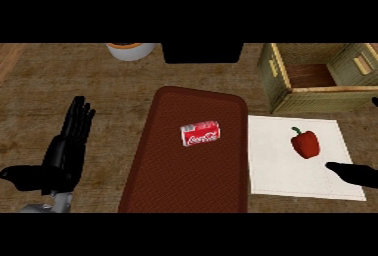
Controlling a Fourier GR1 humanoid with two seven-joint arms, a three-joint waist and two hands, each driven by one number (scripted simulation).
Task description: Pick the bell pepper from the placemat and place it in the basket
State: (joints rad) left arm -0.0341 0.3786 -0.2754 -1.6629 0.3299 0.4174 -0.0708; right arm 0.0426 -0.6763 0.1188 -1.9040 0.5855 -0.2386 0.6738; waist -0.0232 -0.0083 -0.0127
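Note:
A red bell pepper (305, 144) with a green stem lies on the white placemat (280, 170) at the right. The woven basket (288, 102) stands behind the placemat at the far right, its inside showing brown. My right hand (356, 174) comes in from the right edge, just below and right of the pepper, apart from it; only a black part of it shows. My left hand (70, 137) rests at the left with its fingers straight and pointing up, holding nothing.
A dark red-brown mat (188, 180) lies in the middle with a red cola can (201, 133) lying on it. A white cup (131, 50) with an orange rim and a black object (202, 52) stand at the back.

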